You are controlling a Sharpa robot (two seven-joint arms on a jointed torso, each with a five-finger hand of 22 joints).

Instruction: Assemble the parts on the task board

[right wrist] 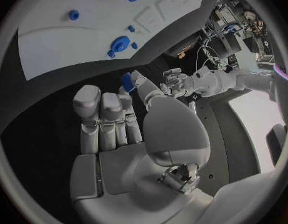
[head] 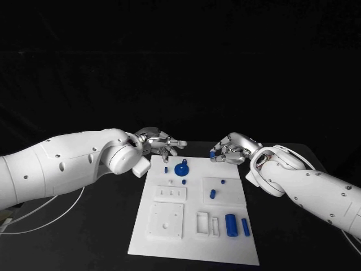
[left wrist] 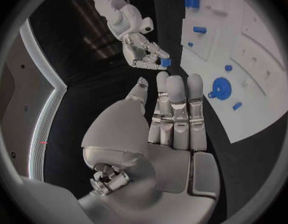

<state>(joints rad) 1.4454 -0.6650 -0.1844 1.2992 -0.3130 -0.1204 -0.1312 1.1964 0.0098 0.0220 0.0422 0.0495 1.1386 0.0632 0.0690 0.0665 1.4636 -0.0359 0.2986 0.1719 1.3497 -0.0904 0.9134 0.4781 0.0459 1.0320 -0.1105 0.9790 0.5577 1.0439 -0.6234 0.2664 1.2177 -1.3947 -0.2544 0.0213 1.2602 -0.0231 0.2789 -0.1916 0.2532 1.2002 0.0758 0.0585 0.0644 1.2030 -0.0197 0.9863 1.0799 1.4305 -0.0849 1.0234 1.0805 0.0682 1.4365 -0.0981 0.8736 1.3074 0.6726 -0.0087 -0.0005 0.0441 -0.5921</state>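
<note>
place: looks like a robotics lab, staged test bench

table: black table (head: 107, 226) against a dark backdrop, nothing homey about it

board: white task board (head: 198, 217) with cut-out recesses and small blue parts (head: 181, 168)

background: cluttered equipment and cables (right wrist: 234, 27) in the right wrist view

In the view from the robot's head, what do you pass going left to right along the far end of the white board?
Left hand → round blue part on the task board → small blue part pinched in the right hand.
</note>
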